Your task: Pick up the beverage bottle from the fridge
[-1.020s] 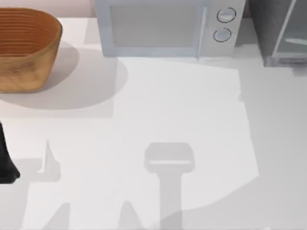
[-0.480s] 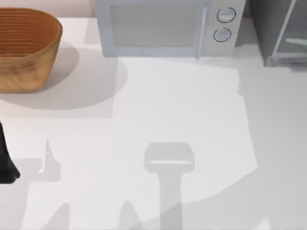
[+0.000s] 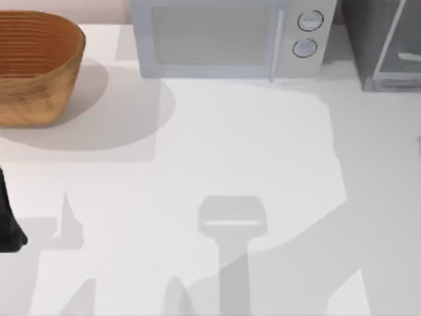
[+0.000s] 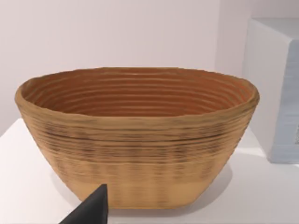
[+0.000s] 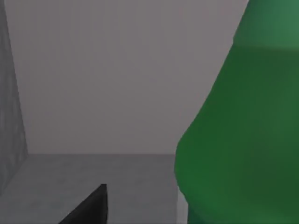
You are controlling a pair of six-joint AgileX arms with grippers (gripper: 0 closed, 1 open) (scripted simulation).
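Two arms on the rig. Left arm parked at the table's [image 3: 217, 151] left edge, showing as a dark shape [image 3: 8, 217] in the top view. One dark fingertip [image 4: 91, 209] of the left gripper enters the left wrist view; whether that pincer stands apart or together I cannot tell.

Ahead of the left gripper, close by: woven basket [image 4: 136, 140], tan outside, orange-brown ribbed inside, upright on the white table. Beyond the basket, off to one side of it, the light grey microwave's [image 3: 227, 38] flank. In the top view the microwave stands at the back of the table, two round knobs [image 3: 309, 21] on its right end, basket [image 3: 36, 66] at back left.

Fridge [image 3: 385, 43]: dark grey speckled cabinet at back right, pale frame around the front panel.

Right wrist view looks into the fridge interior [image 5: 93, 182]: grey floor, plain grey back wall, speckled side wall at one edge. Beverage bottle [image 5: 238, 140]: bright green, standing on the fridge floor, very close in front of the right gripper and to one side of its dark fingertip [image 5: 88, 207] (cap out of frame). Contact between finger and bottle not discernible; state of the right pincer cannot be told either.

Writing: no readable label, brand or print on bottle, microwave, fridge or basket.
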